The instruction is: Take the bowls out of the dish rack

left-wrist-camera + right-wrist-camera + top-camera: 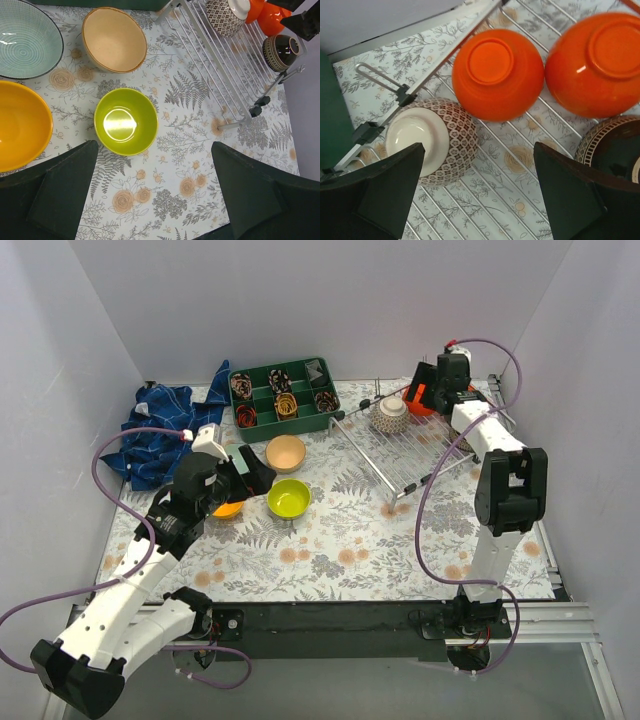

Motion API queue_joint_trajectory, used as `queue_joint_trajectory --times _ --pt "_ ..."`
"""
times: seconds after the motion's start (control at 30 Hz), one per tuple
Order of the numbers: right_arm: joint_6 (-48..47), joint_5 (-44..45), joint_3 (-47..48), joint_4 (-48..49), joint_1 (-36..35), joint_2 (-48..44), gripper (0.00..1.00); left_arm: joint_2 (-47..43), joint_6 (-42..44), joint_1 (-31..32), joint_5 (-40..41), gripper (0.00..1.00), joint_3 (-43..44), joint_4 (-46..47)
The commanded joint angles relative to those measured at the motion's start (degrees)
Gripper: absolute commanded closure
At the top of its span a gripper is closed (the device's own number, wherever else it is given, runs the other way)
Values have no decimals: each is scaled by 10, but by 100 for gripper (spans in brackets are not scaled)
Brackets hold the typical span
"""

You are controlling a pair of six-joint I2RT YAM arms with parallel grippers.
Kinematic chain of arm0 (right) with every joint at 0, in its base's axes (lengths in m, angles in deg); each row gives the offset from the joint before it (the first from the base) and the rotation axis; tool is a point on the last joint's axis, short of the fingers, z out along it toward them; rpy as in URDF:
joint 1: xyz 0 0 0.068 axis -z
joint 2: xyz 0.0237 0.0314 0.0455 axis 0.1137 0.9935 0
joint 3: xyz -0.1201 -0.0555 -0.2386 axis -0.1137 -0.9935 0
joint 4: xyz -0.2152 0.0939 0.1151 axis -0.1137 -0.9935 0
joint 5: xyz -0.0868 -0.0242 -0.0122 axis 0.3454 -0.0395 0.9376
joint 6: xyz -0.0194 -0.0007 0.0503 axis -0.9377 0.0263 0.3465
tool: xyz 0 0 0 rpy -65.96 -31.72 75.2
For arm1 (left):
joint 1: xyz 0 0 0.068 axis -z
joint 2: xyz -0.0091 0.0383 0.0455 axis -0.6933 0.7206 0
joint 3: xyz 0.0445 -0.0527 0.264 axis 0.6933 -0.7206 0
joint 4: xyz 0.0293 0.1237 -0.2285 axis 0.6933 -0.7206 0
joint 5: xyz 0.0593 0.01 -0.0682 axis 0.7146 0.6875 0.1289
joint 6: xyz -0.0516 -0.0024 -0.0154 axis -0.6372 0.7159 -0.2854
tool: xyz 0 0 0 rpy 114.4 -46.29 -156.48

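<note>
Right claw (480,200): wide open, nothing held, hanging over the dish rack (405,450) at the far right of the bench (340,550).

- Under it, four bowls, all bottom-up or tipped on the bars. The white dotted bowl (432,140) is by one finger and the dark patterned bowl (612,150) by the other. The two red-orange bowls (497,75) (595,65) sit just beyond, side by side.
- Pick one bowl and centre on it. As it hangs now the claw straddles bare bars, so closing would likely catch nothing.
- The glazed domes look slippery. You'd do best to take the raised foot ring, or to put one finger under a rim that sits clear of the wire.
- Lift straight up. The red-orange pair are close enough that a sideways drag may knock the neighbour.

Left claw (160,200): also spread wide and empty, high over the left half of the bench.

- Four bowls are out there, upright: lime green (126,121) just ahead of it, yellow-orange (20,125) beside it, and beige (114,39) and pale mint (25,45) farther off.
- Set the next bowl in the open patch between the lime green bowl and the rack.
</note>
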Motion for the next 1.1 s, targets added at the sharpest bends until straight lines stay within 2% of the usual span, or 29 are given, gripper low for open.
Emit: queue_joint_trajectory --times 0.0,0.27,0.5,0.83,1.07 --pt "121 -90 -14 -13 24 -8 1 -6 2 0 -10 2 2 -15" --pt "214 -182 -29 45 38 20 1 -8 0 1 -15 2 6 -24" --pt "315 -190 -86 99 38 36 1 -18 -1 1 -11 2 7 -38" --pt "393 -222 -173 238 38 55 2 -33 -1 0 -2 2 5 -54" --pt "417 -222 -203 294 37 59 4 -27 0 0 -7 2 5 -53"
